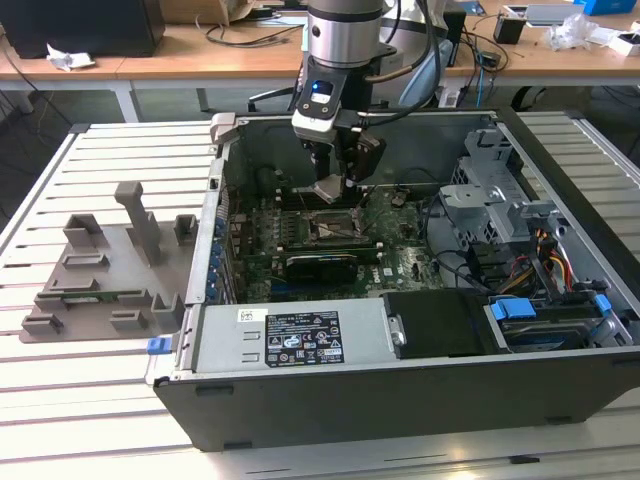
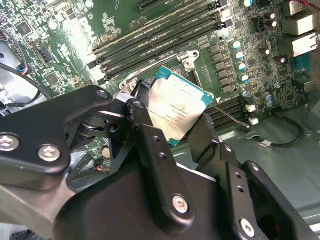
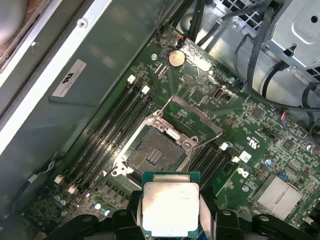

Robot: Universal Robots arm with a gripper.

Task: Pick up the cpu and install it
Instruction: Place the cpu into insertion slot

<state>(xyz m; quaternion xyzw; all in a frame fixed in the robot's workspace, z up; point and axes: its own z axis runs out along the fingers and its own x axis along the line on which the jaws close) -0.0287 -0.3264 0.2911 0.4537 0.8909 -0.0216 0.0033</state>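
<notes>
Slatted metal bench [image 1: 90, 400] carrying an open computer case [image 1: 400, 400]. The cpu [image 3: 170, 207] is clamped by its edges in the gripper [image 3: 170, 216], held above the motherboard [image 3: 260, 130] and just beside the open socket [image 3: 152, 155]. Its edges are not square with the socket's. Likely hazards: lowered skewed or offset, it could bend contacts or slip free.
</notes>
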